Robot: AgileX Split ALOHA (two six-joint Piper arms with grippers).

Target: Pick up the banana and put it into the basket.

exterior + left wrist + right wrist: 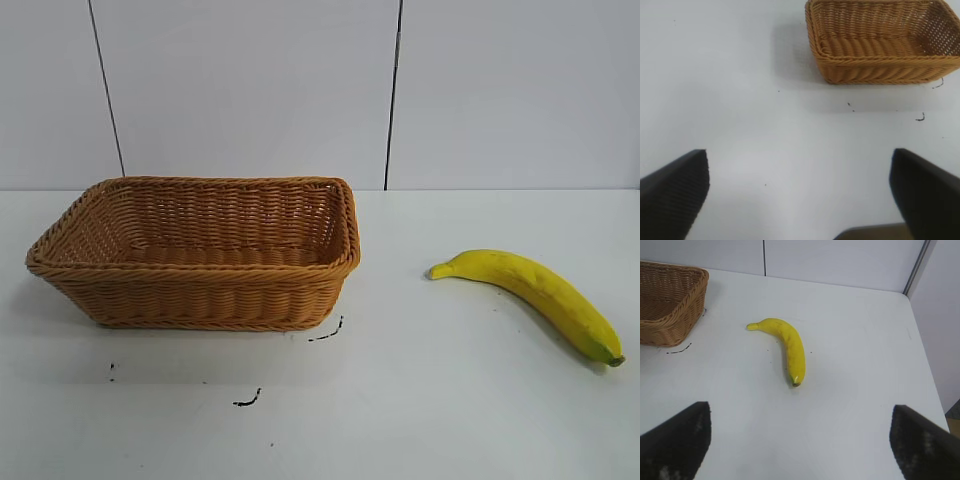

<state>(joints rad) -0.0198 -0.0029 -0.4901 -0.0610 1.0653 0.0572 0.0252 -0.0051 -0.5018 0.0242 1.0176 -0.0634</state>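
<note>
The yellow banana (535, 292) lies on the white table at the right, its stem towards the basket; it also shows in the right wrist view (788, 346). The orange-brown wicker basket (200, 292) stands at the left, empty; it shows in the left wrist view (880, 65) and partly in the right wrist view (670, 305). My right gripper (800, 412) is open and empty, well short of the banana. My left gripper (799, 157) is open and empty over bare table, away from the basket. Neither gripper shows in the exterior view.
Small black marks (326, 333) lie on the table in front of the basket. The table's edge (922, 355) runs past the banana on the side away from the basket. A white panelled wall (300, 90) stands behind the table.
</note>
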